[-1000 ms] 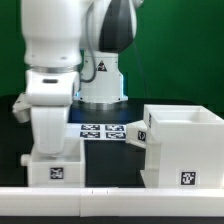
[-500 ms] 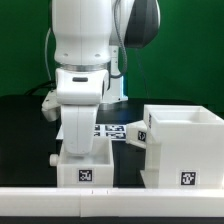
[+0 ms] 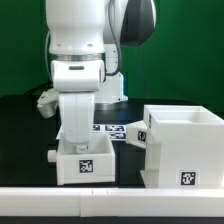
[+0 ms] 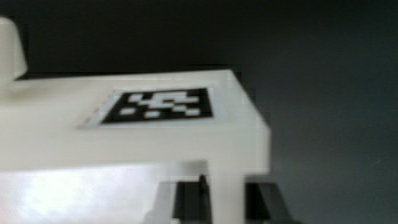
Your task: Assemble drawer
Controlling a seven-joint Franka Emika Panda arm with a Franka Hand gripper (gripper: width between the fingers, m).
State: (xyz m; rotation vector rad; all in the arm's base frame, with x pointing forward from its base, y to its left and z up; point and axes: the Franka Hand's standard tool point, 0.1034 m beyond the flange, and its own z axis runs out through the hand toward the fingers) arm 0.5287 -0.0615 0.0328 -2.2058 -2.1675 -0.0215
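the white panda arm (image 3: 78,60) reaches straight down into a small tray (image 3: 85,165) of the drawer, near the front edge of the table (image 3: 128,165) and toward the exterior view's left. in the wrist view the dark fingers (image 4: 182,198) are clenched on the tray's white wall, close to a black-and-white tag (image 4: 164,106) on the adjoining wall. in the exterior view the fingers are mostly hidden behind the tray's front wall. the tray stands upright, a tagged face turned to the camera, with a small knob (image 3: 52,157) jutting from its side on the exterior view's left. the large box casing (image 3: 185,140) stands upright near the front edge toward the exterior view's right, just beside the tray but apart from it, with a dark strip of table between them. it carries one tag on its front face and another on its side. the marker board (image 3: 110,130) lies flat behind both, toward the middle of the table. a white rail (image 3: 110,198) runs along the front edge.
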